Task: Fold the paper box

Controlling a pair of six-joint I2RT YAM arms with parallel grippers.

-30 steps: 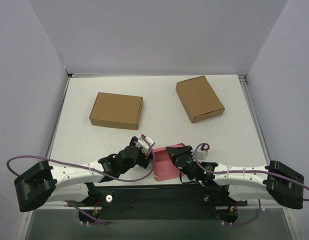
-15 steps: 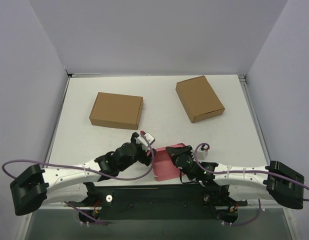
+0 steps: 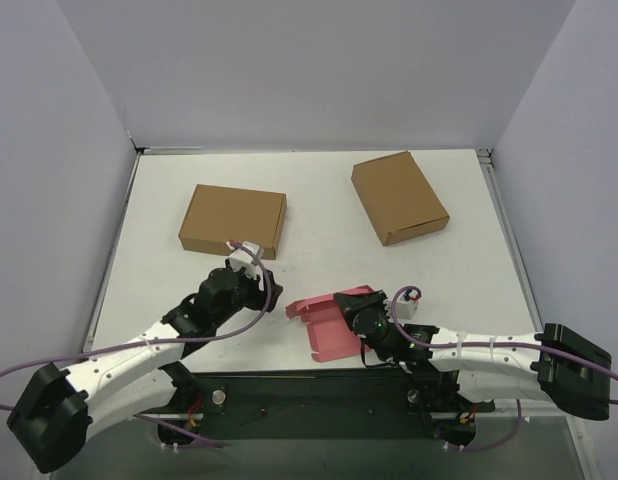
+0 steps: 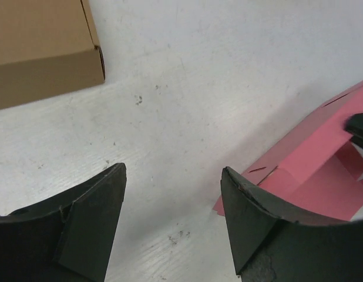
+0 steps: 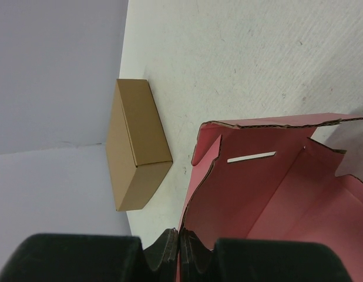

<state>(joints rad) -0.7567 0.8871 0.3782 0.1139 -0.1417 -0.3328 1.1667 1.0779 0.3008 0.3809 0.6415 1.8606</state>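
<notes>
Pale grey walls close in a white table, viewed from above. At 6 o'clock on it, close to my arm bases, lies the pink thin-card paper box. It is only partly formed: its floor is flat on the surface, a slotted wall stands up along one side, and a flap sticks out toward 9 o'clock.

My right gripper comes in from about 4 o'clock. Its fingers are pinched tight together on the upper edge of one pink wall, and the card runs straight down into the seam between them.

My left gripper hangs at 9 o'clock of the paper box with its jaws spread wide. They hold nothing and have bare white table between them. The finger nearer the box sits just beside the corner of the pink flap. From the left wrist view I cannot tell whether it touches that corner or merely overlaps it.

One flat brown cardboard box rests closed at 10 o'clock on the table, just beyond my left wrist. A second brown cardboard box, turned at an angle, lies at 1 o'clock, well apart from both grippers.
</notes>
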